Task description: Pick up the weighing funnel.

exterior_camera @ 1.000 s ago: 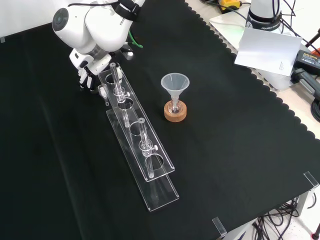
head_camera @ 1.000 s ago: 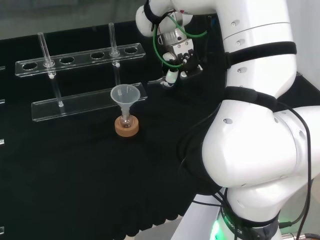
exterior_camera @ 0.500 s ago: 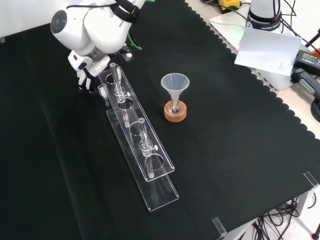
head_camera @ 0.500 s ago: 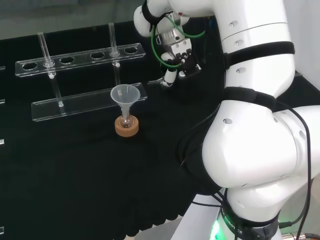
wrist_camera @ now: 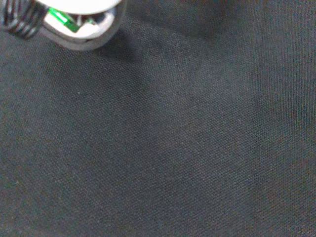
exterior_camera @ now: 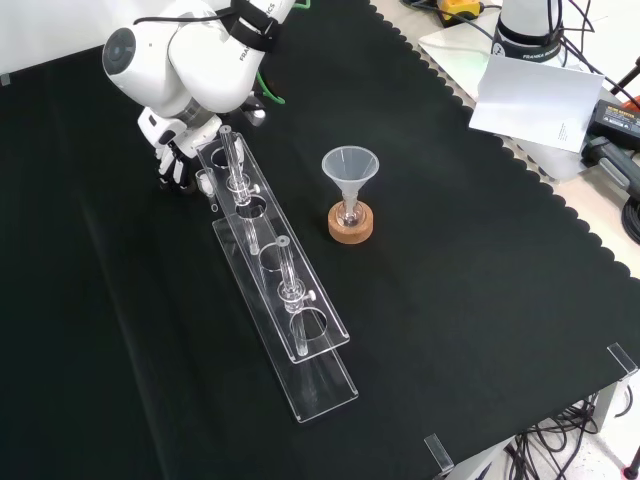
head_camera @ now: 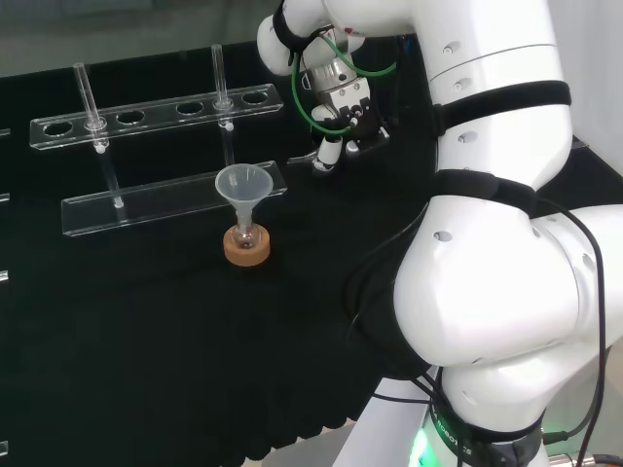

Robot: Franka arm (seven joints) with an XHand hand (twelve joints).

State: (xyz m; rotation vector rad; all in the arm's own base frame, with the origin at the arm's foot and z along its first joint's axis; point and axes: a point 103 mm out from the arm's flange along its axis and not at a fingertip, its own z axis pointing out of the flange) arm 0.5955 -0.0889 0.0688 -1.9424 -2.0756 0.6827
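The hand (head_camera: 348,125) does not hold the weighing funnel; its grip, wide or narrow, cannot be made out. The hand hangs low over the black-clothed worktop (head_camera: 146,341), just beside the right end of a clear tube rack (head_camera: 156,112) in the head view. Seen from the front, the hand (exterior_camera: 172,162) sits at the rack's (exterior_camera: 275,280) far end, on its left side, under the arm's white link. Close up, the wrist view catches a blurred white part of the hand (wrist_camera: 81,27) above bare cloth. Two glass tubes (head_camera: 219,73) stand upright in the rack. Well apart from the hand, the funnel (head_camera: 243,185) stands mouth up in a small flask (head_camera: 245,232) on a cork ring (head_camera: 246,248), right of the rack in the front view.
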